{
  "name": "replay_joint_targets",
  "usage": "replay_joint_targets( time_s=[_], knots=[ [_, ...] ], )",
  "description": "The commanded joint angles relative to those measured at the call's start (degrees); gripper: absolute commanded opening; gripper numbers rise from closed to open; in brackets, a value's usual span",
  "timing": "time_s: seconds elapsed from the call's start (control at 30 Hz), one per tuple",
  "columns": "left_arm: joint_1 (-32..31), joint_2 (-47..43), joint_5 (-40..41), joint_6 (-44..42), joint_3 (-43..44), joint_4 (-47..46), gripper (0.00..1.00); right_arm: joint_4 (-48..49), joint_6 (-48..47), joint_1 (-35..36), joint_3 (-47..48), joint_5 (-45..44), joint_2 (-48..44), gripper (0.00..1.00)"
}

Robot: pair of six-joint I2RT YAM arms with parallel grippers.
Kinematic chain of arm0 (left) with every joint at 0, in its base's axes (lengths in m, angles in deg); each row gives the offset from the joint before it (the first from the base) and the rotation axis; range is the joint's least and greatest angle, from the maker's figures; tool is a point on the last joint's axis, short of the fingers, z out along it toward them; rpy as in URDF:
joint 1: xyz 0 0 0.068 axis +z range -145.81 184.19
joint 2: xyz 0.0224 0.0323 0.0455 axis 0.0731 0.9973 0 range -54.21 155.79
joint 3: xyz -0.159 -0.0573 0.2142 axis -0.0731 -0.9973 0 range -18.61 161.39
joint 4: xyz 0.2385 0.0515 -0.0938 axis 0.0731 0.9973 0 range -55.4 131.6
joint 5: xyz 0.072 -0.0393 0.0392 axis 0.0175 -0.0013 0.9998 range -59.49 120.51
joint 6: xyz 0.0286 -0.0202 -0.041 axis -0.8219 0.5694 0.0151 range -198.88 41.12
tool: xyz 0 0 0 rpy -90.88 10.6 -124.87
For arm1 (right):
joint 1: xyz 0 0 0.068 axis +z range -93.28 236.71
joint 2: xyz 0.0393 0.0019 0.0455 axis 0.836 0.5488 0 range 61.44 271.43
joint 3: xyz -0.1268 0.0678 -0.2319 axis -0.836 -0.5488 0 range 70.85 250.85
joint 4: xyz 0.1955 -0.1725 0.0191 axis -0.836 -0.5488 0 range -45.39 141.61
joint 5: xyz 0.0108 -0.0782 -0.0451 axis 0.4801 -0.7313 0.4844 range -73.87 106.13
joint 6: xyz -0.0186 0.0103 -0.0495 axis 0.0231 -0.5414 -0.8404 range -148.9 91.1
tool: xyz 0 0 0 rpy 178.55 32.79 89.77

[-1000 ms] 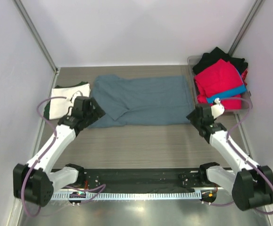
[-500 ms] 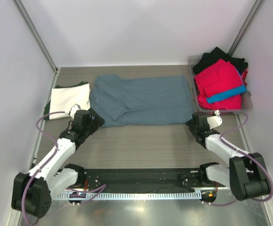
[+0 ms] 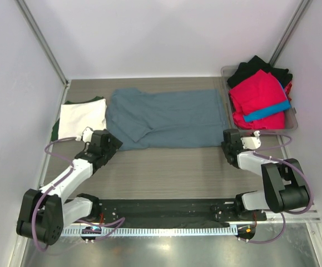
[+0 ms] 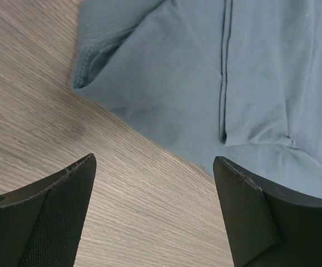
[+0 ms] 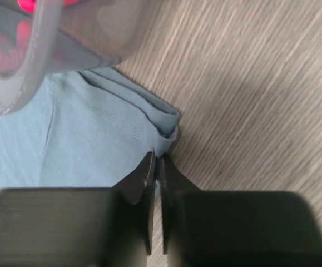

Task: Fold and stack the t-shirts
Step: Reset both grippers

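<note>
A slate blue-grey t-shirt (image 3: 166,118) lies spread flat across the middle of the table, one sleeve folded over its left part. My right gripper (image 3: 228,144) is at its near right corner; in the right wrist view the gripper (image 5: 159,160) is shut on the bunched hem of that t-shirt (image 5: 94,133). My left gripper (image 3: 109,142) sits low at the shirt's near left edge. In the left wrist view it (image 4: 155,189) stands open over bare wood, the t-shirt (image 4: 205,72) just beyond its fingertips. A folded cream-white t-shirt (image 3: 82,118) lies on a dark green one (image 3: 55,131) at the left.
A clear plastic bin (image 3: 292,124) at the back right holds red (image 3: 258,94), black (image 3: 258,65) and bright blue (image 3: 267,111) shirts; its wall (image 5: 35,61) is close above the right gripper. White walls enclose the wooden table (image 3: 166,169). A black strip runs along the near edge.
Both grippers have drawn back and down to the shirt's near edge. The right gripper has shut on the near right corner. The left gripper has stayed open.
</note>
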Motion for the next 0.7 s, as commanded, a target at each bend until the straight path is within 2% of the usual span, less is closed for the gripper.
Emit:
replay_joint_targets(
  time_s=[0.0,0.03,0.3,0.37,0.53,0.67],
  knots=[
    [0.2,0.4,3.4,3.0,-0.6,-2.1,0.86,-1.6,0.9,-0.3,2.2,-4.8,0.9,0.07],
    [0.2,0.2,4.6,3.4,-1.0,-2.1,0.86,-1.6,0.8,-0.2,1.6,-5.0,-0.1,0.01],
    [0.2,-1.4,10.3,6.6,-4.6,-5.0,0.78,-1.8,-2.0,-0.3,-2.8,-4.9,-6.7,0.01],
    [0.2,-0.5,11.2,6.8,-5.0,-6.2,0.69,-2.1,-2.5,-0.2,-3.2,-4.3,-8.1,0.01],
    [0.3,3.2,12.6,6.9,-4.0,-8.9,0.64,-4.1,-4.1,-0.2,-3.0,-2.5,-10.6,0.01],
    [0.3,8.0,13.3,6.6,-1.8,-9.2,0.55,-5.1,-4.4,-0.2,-3.6,-2.2,-12.7,0.01]
  ],
)
